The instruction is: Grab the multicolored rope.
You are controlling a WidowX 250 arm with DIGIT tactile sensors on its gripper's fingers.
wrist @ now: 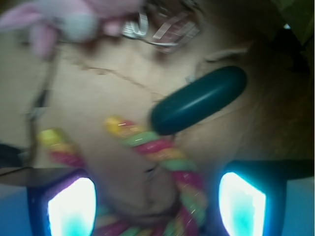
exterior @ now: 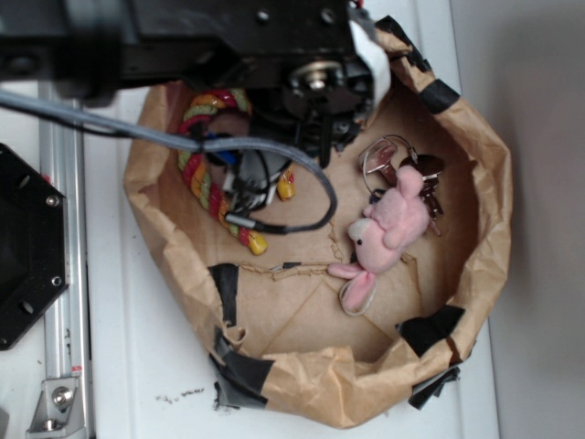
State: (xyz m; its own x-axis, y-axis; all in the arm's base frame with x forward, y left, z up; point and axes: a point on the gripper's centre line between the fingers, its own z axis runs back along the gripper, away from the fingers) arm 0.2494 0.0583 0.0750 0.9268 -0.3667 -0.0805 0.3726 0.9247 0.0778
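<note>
Where paper bag [exterior: 475,229] gapes, multicolored rope [exterior: 203,178] and bunny [exterior: 388,233] lie.

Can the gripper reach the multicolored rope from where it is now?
Probably yes. The gripper hangs right above the rope, with its fingers apart on either side of one strand. Only a dark green oblong thing lies against that strand, and the pink bunny is well aside.

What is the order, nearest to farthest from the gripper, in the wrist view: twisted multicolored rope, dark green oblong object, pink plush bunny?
1. Twisted multicolored rope, at the gripper.
2. Dark green oblong object, middle, right.
3. Pink plush bunny, top left.
</note>
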